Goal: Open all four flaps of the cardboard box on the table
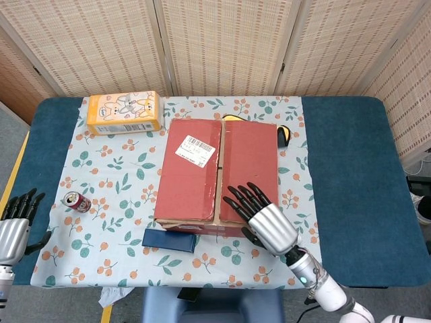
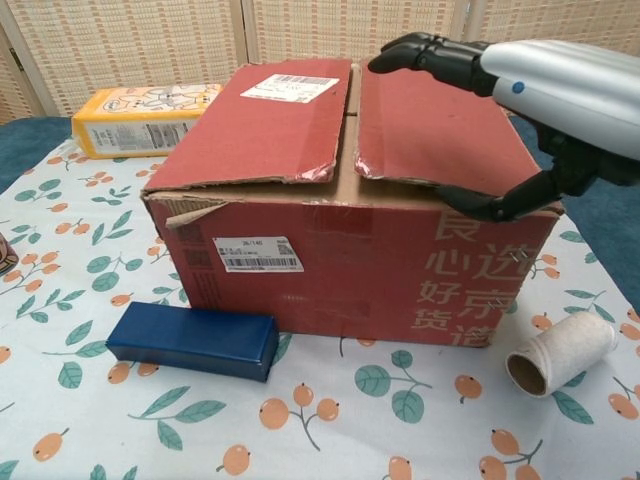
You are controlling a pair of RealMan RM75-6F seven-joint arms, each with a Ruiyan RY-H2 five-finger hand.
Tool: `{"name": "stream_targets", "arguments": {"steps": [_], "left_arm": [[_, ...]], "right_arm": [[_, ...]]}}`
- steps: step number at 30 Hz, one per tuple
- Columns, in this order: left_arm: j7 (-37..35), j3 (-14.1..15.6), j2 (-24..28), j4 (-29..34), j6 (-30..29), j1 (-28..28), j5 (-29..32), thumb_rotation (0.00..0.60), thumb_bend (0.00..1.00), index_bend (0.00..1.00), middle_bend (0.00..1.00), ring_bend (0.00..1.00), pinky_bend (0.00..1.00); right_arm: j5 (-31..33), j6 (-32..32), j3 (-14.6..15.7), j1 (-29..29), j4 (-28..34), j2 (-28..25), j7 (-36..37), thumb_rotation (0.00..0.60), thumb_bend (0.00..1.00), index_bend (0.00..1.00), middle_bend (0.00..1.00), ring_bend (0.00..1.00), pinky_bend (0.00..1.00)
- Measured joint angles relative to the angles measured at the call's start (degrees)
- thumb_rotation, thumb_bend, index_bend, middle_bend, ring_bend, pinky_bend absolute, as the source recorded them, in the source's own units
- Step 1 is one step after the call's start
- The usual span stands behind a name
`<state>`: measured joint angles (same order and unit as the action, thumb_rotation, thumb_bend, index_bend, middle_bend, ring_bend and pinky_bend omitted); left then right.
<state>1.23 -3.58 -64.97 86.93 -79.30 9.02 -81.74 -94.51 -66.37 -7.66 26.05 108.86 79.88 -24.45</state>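
At the left edge of the table, the left hand (image 1: 12, 232) sits idle, fingers apart, holding nothing, just beside a red can (image 1: 77, 201). Cardboard box (image 1: 217, 171) stands mid-table, both top flaps flat and closed, a gap along the centre seam. Right hand (image 1: 259, 217) hovers over the near end of the right flap (image 2: 440, 125), fingers spread and empty, thumb low by the box's near right corner. Whether it touches the cardboard, cannot tell.

Judgement: to lift this flap cleanly, hook fingertips into the seam gap at the torn near edge, then swing the flap outward to the right; avoid pressing down, which would jam it shut.

Writing: white shipping label (image 1: 195, 151) with barcode on the left flap; a 2nd barcode sticker (image 2: 258, 254) on the front, text too small; pale Chinese characters (image 2: 484, 290) printed on the front at right.
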Motion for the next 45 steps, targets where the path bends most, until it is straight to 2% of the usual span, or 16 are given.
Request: {"name": "stream_targets", "arguments": {"steps": [12,18,35,45], "left_arm": [[0.01,0.55,0.57,1.09,-1.82,-0.69,-1.61,0.600,0.38,0.00,0.00,0.00,0.00],[-0.23,0.06,0.35,0.51,-1.19,-0.39,-0.68,0.600,0.38,0.00,0.00,0.00,0.00],[-3.52,0.36,1.07,-0.06,-1.45,-0.48,-1.82,0.600,0.38,0.00,0.00,0.00,0.00],[-2.36,-0.21,0.60,-0.80,-0.78,-0.37,-0.04,0.600,0.38,0.00,0.00,0.00,0.00]], "right_arm": [[1.63,0.95,0.34,1.85,-0.46,3.57,-5.42,0.600,0.45,0.00,0.00,0.00,0.00],[3.82,1.74,-1.07,3.49,-2.49,5.34,-6.65,0.600,0.45,0.00,0.00,0.00,0.00],[6.22,3.04,-4.43,9.36,-10.94,11.06,-3.02,0.600,0.45,0.00,0.00,0.00,0.00],[5.53,0.43,-4.60,10.12,-11.34,11.58,-0.68,0.600,0.45,0.00,0.00,0.00,0.00]]}}
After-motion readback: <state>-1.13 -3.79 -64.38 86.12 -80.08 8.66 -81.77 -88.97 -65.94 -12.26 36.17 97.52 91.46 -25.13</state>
